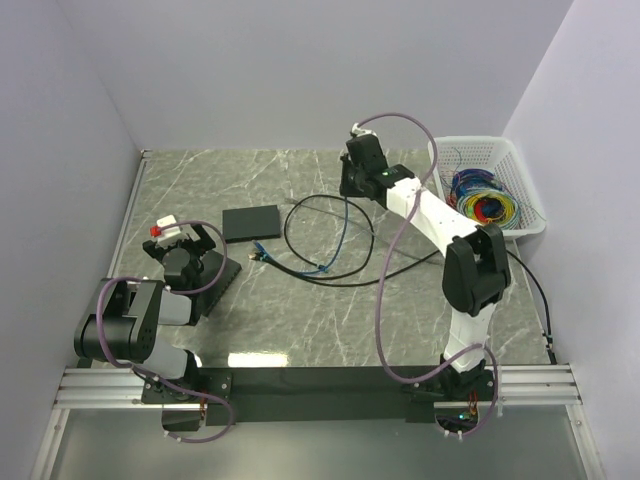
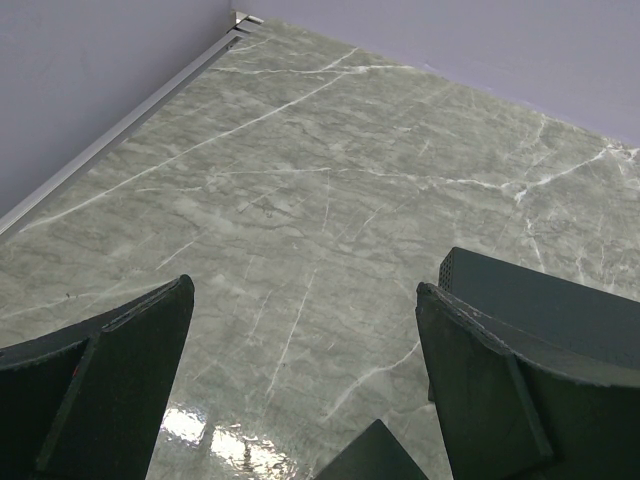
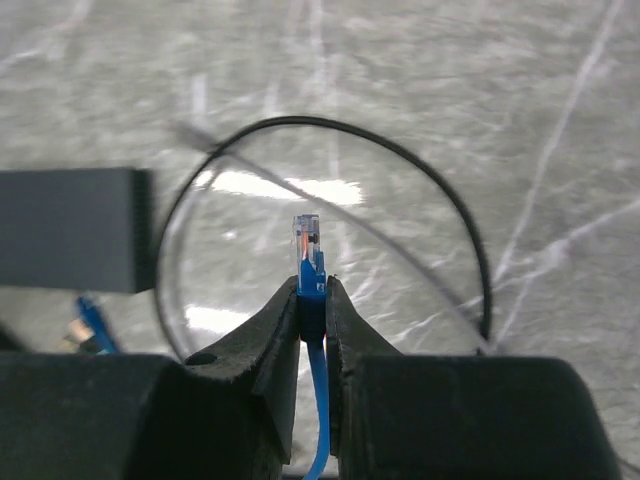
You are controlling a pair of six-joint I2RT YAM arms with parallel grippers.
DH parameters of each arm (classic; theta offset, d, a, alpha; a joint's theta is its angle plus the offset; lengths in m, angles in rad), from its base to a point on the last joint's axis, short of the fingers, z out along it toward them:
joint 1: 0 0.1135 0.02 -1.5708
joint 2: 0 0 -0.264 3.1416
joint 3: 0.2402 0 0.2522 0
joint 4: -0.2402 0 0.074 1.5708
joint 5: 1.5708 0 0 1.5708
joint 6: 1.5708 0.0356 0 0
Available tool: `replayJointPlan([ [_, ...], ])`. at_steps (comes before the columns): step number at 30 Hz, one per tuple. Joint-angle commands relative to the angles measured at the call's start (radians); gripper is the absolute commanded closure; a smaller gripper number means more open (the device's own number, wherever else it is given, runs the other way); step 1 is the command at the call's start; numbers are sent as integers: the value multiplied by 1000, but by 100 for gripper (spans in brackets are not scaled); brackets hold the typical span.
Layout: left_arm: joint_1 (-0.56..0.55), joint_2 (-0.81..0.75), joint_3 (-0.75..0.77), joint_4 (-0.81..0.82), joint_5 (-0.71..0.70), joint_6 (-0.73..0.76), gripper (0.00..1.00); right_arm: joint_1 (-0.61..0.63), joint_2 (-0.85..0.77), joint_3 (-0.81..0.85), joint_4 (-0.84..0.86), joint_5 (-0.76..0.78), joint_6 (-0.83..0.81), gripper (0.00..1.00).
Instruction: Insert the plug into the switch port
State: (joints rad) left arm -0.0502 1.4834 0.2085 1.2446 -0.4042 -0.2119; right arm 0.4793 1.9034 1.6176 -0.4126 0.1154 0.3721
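Right wrist view: the right gripper (image 3: pixel 312 305) is clamped on the plug (image 3: pixel 307 240) by its blue boot, at frame centre. The switch (image 3: pixel 70 228) sits apart at left, so insertion is not yet done. The left gripper (image 2: pixel 305 290) hangs wide open, empty.

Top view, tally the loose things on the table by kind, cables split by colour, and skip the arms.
switch: 1
blue cable: 1
black cable: 1
basket: 1, holding coiled wires too tangled to count
dark plate: 1
Total: 5
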Motion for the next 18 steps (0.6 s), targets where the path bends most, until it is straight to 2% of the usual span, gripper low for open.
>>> replayJointPlan([
  [1, -4, -17, 19, 19, 16, -6, 1, 4, -92, 47, 0, -43, -15, 100],
  [5, -4, -26, 17, 44, -26, 3, 1, 5, -128, 100, -44, -11, -48, 100],
  [7, -8, -58, 40, -61, -9, -21, 1, 4, -151, 129, -74, 15, -64, 100],
  [8, -23, -63, 45, -39, -25, 23, 1, 4, -158, 137, -80, 30, -71, 100],
  [10, -40, -130, 156, -294, -105, -1, 1, 4, -181, 149, -94, 39, -78, 100],
  [11, -39, -177, 201, -489, -146, -4, 1, 4, -187, 149, -94, 43, -79, 100],
  [13, -40, -251, 278, -606, -174, -64, 1, 4, -207, 137, -86, 47, -81, 100],
  [16, -40, -343, 269, -685, -153, -163, 1, 4, -214, 127, -68, 9, -81, 100],
  [18, -40, -429, 262, -764, -133, -303, 1, 5, -231, 105, -42, -41, -99, 100],
])
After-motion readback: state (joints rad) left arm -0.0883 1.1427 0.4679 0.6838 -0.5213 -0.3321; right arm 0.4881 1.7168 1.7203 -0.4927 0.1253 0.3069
